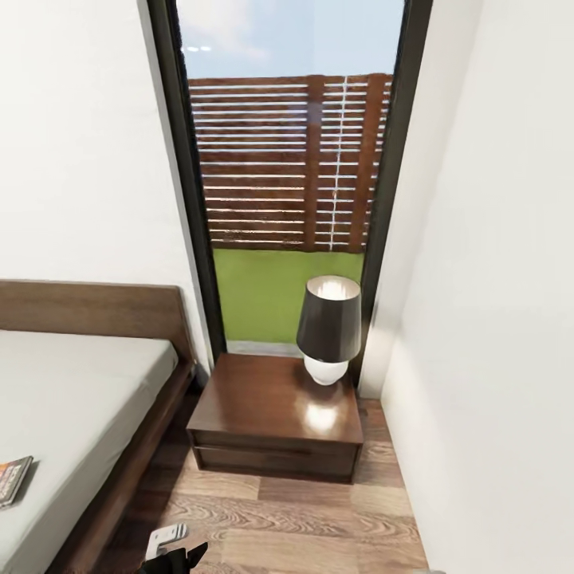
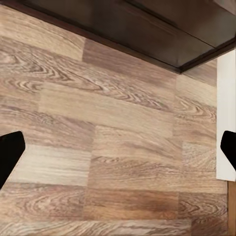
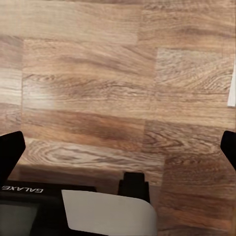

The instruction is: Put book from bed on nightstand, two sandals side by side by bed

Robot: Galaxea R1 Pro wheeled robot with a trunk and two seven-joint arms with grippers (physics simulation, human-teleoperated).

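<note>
Book (image 1: 13, 480) lies on bed (image 1: 80, 399); lamp (image 1: 328, 328) tops nightstand (image 1: 275, 414).

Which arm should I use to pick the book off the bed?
Left, probably. The book lies on the bed at the robot's left; the left gripper is open, holding nothing.

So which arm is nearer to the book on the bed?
Left, probably: the left arm is beside the bed, just right of the book. The right gripper hangs over the floor near the robot's base, farther off.

One bed (image 1: 72, 391), nightstand (image 1: 275, 414), lamp (image 1: 328, 328), seemingly one book (image 1: 12, 480)
</note>
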